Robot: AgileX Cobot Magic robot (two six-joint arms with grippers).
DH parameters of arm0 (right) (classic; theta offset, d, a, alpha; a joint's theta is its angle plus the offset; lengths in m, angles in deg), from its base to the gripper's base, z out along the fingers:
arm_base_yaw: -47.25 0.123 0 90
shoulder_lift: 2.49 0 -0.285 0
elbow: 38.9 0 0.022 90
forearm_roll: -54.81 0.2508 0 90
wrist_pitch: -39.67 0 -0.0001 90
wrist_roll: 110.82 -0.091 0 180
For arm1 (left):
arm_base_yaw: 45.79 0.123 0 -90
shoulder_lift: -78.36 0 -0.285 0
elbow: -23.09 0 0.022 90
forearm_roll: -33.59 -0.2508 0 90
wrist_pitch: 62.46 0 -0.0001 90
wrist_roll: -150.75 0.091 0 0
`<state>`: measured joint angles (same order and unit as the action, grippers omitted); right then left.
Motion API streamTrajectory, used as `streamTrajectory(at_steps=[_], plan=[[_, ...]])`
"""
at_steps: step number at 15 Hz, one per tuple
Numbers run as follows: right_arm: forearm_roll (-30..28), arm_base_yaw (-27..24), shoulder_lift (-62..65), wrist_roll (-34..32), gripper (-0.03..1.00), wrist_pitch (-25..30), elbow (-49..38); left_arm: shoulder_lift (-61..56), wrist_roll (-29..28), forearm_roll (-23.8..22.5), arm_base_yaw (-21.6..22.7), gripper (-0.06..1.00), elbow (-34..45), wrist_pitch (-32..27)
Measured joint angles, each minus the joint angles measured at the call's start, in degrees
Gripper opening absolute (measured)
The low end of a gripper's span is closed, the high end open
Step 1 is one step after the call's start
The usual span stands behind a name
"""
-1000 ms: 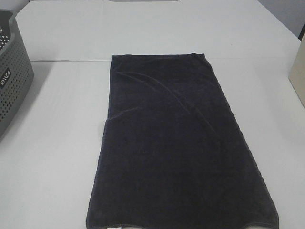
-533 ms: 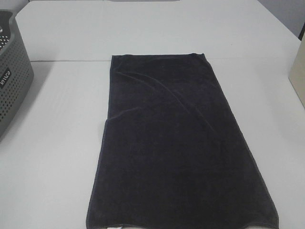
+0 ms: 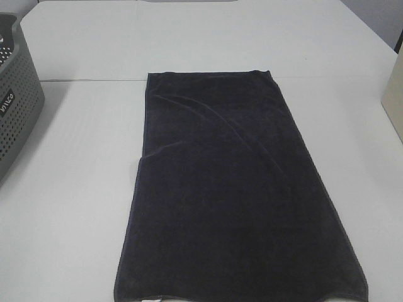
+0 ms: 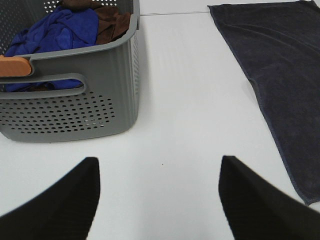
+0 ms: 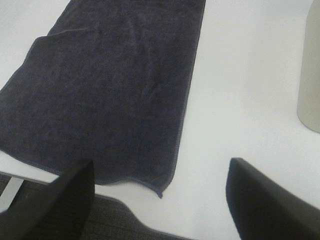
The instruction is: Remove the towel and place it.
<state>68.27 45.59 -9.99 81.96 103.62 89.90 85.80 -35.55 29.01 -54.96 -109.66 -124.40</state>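
Exterior high view: towel (image 3: 236, 195) lies flat, lengthwise on the white table (image 3: 75, 207), its near edge at the table's near edge.
Basket: grey perforated basket (image 4: 75, 102) far left, holding blue cloth (image 4: 55, 32).
Left gripper (image 4: 160, 200): spread, empty, above bare table between basket and towel.
Right gripper (image 5: 160, 200): spread wide, empty, above the towel's near right corner.

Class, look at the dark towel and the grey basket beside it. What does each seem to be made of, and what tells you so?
The towel: soft woven cloth, likely terry, matte; it shows creases and stitched hems. The basket: probably moulded plastic, smooth grey, with rows of punched holes and a cut-out handle.
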Motion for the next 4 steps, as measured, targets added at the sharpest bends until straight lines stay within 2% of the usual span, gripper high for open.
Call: streamTrajectory(at_steps=[4], plan=[[0.0,0.0,0.0,0.0,0.71,0.0,0.0,0.0,0.0,0.0,0.0,0.64,0.0,0.0]])
